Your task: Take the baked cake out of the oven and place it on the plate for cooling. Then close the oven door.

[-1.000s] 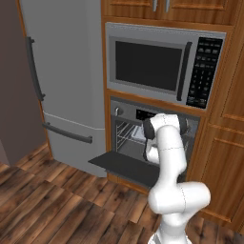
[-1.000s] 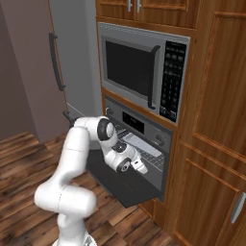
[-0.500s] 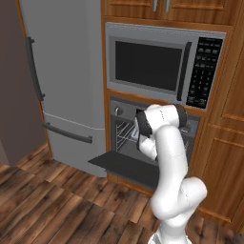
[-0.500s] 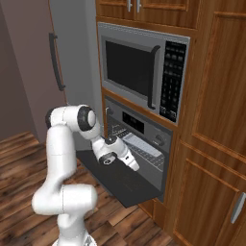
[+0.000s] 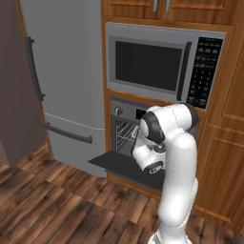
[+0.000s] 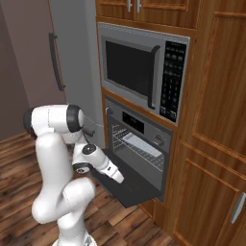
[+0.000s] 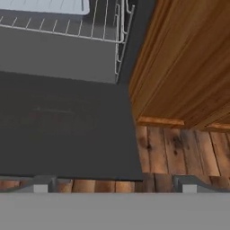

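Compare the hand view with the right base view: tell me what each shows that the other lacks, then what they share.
Hand view alone: the open gripper fingertips low over the door's front corner. Right base view alone: the microwave, the fridge, and the oven's control strip. Both: the dropped oven door, the wire rack carrying a pale tray, and the wood floor.

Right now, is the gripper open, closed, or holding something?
Gripper: open and empty, fingertips spread wide above the front edge of the dropped-down dark grey oven door.
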Available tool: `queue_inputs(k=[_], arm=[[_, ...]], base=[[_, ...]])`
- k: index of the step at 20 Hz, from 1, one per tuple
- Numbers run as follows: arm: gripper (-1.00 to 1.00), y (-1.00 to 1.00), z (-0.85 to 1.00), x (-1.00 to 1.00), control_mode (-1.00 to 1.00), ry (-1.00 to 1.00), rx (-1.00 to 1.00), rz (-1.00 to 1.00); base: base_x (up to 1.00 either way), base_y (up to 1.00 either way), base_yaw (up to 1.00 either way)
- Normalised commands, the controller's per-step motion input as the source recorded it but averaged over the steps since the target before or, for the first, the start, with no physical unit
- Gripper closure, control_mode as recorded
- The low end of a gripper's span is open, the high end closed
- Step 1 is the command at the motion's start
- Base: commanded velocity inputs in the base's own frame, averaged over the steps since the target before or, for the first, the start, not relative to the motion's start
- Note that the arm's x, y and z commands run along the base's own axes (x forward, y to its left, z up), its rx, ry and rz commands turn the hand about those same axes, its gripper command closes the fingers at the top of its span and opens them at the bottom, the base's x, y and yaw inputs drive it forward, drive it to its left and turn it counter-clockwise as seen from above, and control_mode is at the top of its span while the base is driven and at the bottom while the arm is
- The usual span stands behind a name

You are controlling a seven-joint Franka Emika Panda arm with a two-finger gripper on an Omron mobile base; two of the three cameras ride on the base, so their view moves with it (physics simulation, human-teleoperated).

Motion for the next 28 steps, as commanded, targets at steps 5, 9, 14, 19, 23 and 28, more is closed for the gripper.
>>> queue_inputs(k=[5, 9, 14, 19, 23, 28], arm=[[-1.00, 0.53, 1.00, 0.34, -1.00, 0.08, 0.01, 0.04], [-1.00, 0.47, 1.00, 0.39, -1.00, 0.20, 0.11, 0.02], [-1.00, 0.52, 0.78, 0.65, -1.00, 0.42, 0.18, -0.08], [-1.00, 0.52, 0.69, 0.57, -1.00, 0.80, -0.15, 0.00], [-1.00, 0.78, 0.92, 0.28, -1.00, 0.76, -0.24, -0.04], [-1.00, 0.47, 1.00, 0.58, -1.00, 0.36, -0.06, -0.14]], base=[[0.00, 0.00, 0.00], [0.00, 0.00, 0.00], [0.00, 0.00, 0.00], [0.00, 0.00, 0.00], [0.00, 0.00, 0.00], [0.00, 0.00, 0.00]])
